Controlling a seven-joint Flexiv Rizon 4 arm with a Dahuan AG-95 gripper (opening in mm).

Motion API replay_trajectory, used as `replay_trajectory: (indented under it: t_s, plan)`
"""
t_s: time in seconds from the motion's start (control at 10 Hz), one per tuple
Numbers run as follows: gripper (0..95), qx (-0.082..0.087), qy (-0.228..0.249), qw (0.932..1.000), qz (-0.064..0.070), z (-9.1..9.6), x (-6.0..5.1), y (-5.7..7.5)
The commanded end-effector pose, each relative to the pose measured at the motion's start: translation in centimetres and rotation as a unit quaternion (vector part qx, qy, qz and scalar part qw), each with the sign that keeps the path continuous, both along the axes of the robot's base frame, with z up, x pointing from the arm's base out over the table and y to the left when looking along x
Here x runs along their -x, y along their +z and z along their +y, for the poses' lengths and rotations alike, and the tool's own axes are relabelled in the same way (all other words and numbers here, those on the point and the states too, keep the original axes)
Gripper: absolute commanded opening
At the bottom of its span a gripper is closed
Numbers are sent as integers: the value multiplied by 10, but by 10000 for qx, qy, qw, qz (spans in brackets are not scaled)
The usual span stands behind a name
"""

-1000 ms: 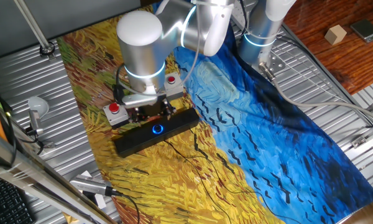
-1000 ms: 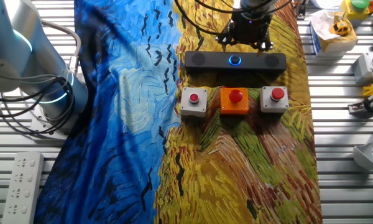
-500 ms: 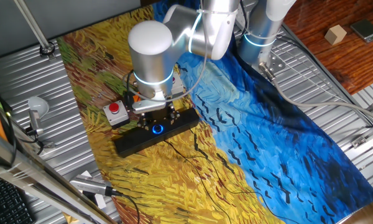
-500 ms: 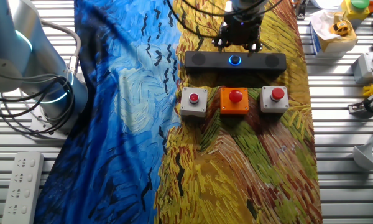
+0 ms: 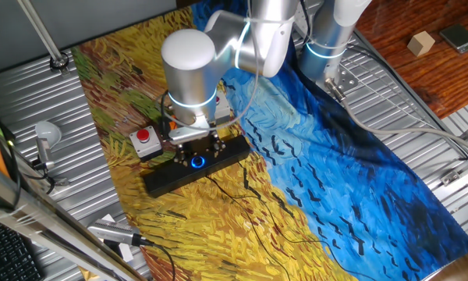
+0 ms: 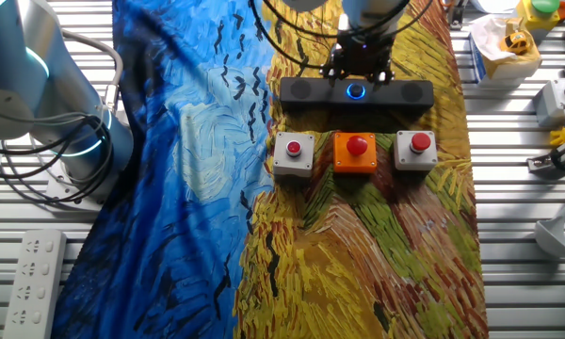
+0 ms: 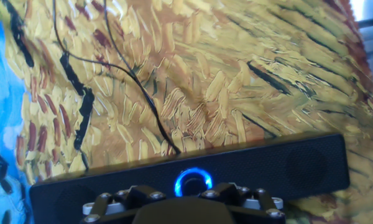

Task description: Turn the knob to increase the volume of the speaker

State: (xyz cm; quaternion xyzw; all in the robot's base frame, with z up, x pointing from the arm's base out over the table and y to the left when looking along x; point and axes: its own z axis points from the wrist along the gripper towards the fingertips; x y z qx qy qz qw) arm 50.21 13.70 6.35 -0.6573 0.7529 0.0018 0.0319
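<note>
A painted cloth [image 6: 377, 235] in blue and yellow covers the metal table. The speaker [image 6: 311, 92] lies near its far edge behind three button boxes [image 6: 356, 153]. The gripper [image 6: 357, 75] hangs just over the blue-lit knob [image 6: 357, 91]; whether its fingers grasp it, I cannot tell.

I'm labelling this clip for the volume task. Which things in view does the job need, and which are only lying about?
Needed for the job:
- the knob, glowing blue
- the speaker
- the hand, poised above the knob

Only lying about:
- two grey button boxes
- orange button box
- white power strip
- wooden block
</note>
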Motion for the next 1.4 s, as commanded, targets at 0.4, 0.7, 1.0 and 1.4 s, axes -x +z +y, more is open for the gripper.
replay_trajectory:
  t_s: [0.4,0.7,1.0,1.4]
  plan:
    - [570,31,32,10000,-45,0,-1,-5]
    - [570,44,43,10000,-60,0,-1,-4]
    - [380,43,24,9999,-95,-1,-1,-4]
    - [380,71,16,9999,-136,-2,-1,-1]
